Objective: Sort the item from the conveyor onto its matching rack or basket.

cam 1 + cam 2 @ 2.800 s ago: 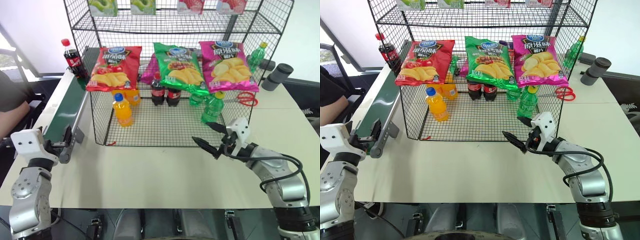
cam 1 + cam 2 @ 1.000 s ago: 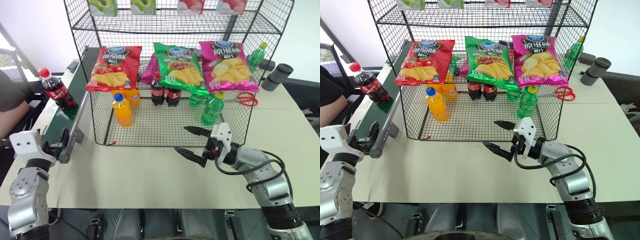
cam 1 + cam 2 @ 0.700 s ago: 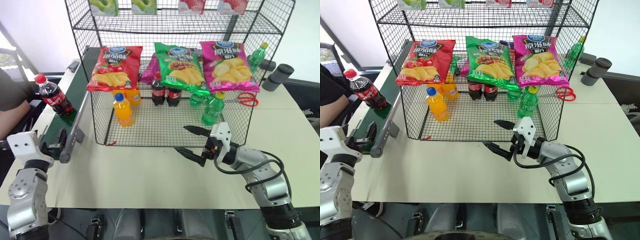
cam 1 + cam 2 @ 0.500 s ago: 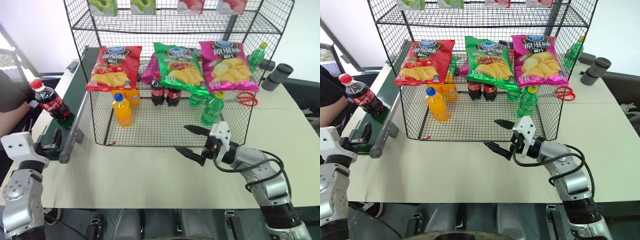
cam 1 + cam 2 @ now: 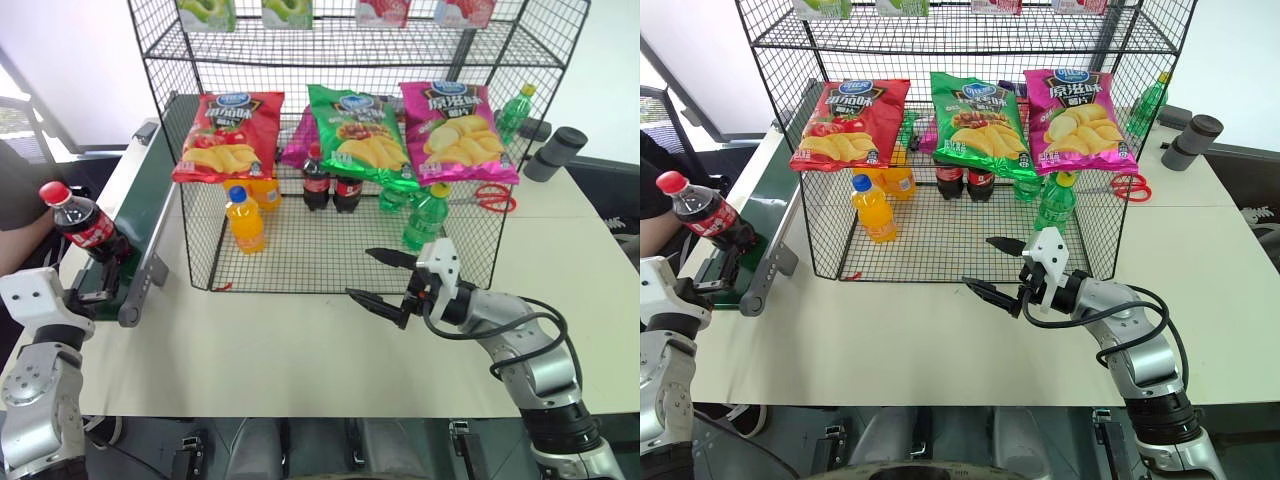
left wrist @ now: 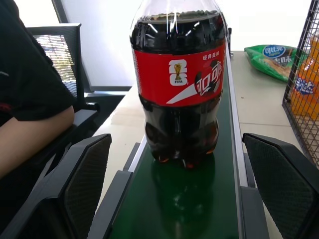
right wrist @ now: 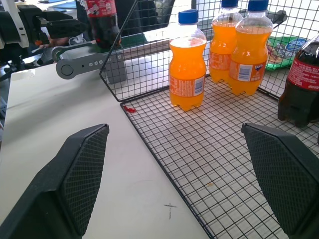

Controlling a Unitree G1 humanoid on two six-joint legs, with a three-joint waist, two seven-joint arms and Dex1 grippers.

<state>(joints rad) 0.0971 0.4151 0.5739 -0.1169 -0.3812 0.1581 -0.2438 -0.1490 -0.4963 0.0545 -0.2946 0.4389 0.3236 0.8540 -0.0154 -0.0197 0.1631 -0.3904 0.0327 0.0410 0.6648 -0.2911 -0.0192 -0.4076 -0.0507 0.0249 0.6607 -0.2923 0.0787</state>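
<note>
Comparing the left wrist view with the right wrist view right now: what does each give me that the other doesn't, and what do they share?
Left wrist view alone: the cola bottle fills the frame, upright on the conveyor between the left gripper's open jaws, with a seated person's arm beside the belt.

Right wrist view alone: three orange-drink bottles standing on the rack's wire floor, framed by the right gripper's open jaws, and a bare stretch of the table.

Both: the cola bottle at the near end of the conveyor, untouched.
</note>
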